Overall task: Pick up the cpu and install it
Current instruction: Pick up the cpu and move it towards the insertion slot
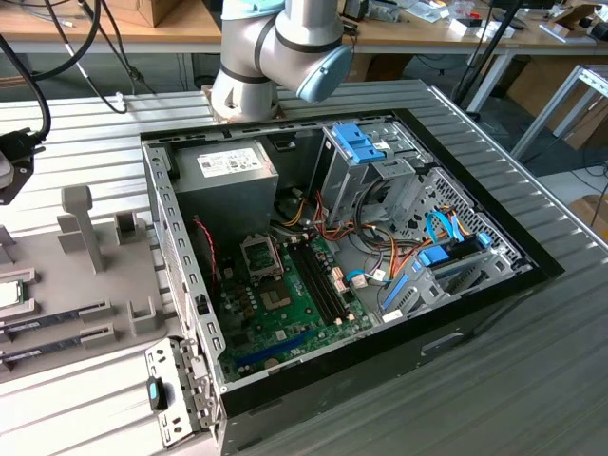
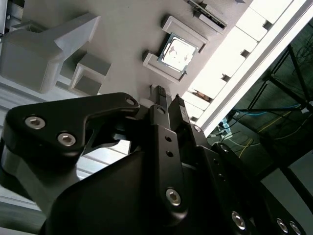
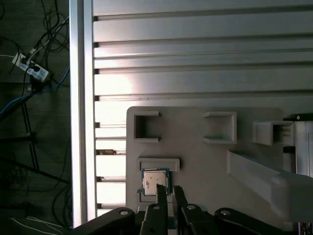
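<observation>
The cpu [image 3: 155,181], a small square chip with a silvery top, lies flat in a pale holder on the grey fixture plate [image 3: 205,166]. In the second wrist view the cpu [image 2: 177,52] sits just beyond my fingertips. My gripper [image 3: 167,189] hovers above the plate at the chip's near edge, apart from it; its thin black fingers [image 2: 159,100] stand close together with nothing between them. In the exterior view the cpu [image 1: 8,293] is at the far left edge. The silvery socket frame [image 1: 260,256] lies on the green motherboard inside the open case.
Grey upright posts [image 1: 80,224] and memory sticks [image 1: 57,318] share the fixture plate. The open computer case [image 1: 180,285] holds a grey power-supply box [image 1: 226,175], a blue-tabbed drive cage [image 1: 366,142] and loose cables. The slatted table's edge rail [image 3: 78,98] runs beside the plate.
</observation>
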You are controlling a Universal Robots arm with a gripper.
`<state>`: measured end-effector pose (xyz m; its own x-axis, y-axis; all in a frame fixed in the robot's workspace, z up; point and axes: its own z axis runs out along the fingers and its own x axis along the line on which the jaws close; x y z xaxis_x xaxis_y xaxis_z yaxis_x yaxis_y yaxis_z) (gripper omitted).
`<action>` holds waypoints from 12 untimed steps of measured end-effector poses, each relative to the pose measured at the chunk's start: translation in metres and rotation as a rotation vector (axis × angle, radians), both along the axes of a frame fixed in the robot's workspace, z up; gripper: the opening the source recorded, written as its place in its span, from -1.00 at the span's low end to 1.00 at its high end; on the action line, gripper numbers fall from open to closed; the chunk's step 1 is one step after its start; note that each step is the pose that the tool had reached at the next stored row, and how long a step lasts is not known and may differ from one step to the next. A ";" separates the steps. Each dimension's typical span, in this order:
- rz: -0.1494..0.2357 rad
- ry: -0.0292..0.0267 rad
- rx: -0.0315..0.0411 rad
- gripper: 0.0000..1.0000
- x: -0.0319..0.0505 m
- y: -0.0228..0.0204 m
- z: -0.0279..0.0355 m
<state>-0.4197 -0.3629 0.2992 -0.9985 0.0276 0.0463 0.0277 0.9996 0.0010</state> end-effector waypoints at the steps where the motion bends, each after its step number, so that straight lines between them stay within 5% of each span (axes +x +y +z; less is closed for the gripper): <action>1: 0.000 0.0000 0.0000 -0.53 0.0000 0.0000 0.0000; 6: 0.000 0.0000 0.0000 -0.04 0.0000 0.0000 -0.0001; 12: 0.000 0.0000 0.0000 -0.04 0.0000 0.0000 -0.0002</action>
